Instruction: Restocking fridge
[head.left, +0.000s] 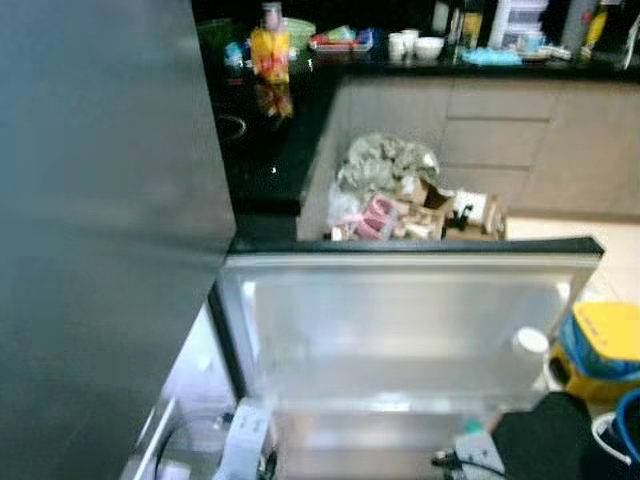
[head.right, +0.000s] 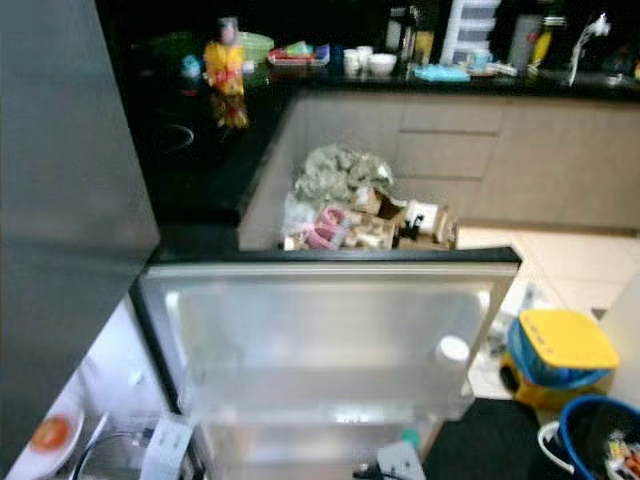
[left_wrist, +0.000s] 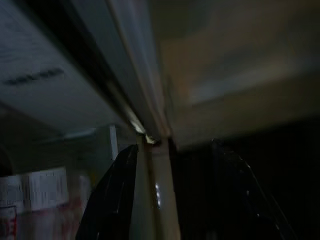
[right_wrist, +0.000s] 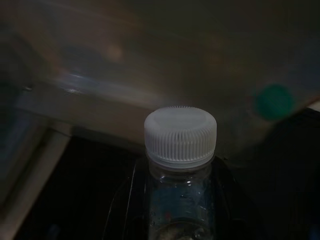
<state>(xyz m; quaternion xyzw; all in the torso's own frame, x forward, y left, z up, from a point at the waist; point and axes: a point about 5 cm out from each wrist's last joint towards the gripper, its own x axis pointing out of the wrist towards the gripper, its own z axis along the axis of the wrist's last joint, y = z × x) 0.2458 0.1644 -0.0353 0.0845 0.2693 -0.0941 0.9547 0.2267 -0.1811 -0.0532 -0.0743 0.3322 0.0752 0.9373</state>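
Evidently caught the restocking early. Found the fridge door (head.left: 400, 320) swung open and its door shelf (head.left: 400, 385) almost bare, with only a white cap (head.left: 531, 340) near its right end. Saw a clear bottle (right_wrist: 181, 145) with a similar ribbed white cap clamped in the right gripper (right_wrist: 180, 220), low beside the door and, by that grip, not yet released. Could not say whether the two caps were one and the same. Judged most of the loading left to do.

Made out the left gripper (left_wrist: 175, 200) in deep shade, fingers spread astride a pale edge of the door; could not confirm any pinch on it. Could not see the fridge's interior beyond a sliver at lower left. Could make out a yellow packet and white cups among the blurred clutter on the dark counter (head.left: 270, 160) behind.
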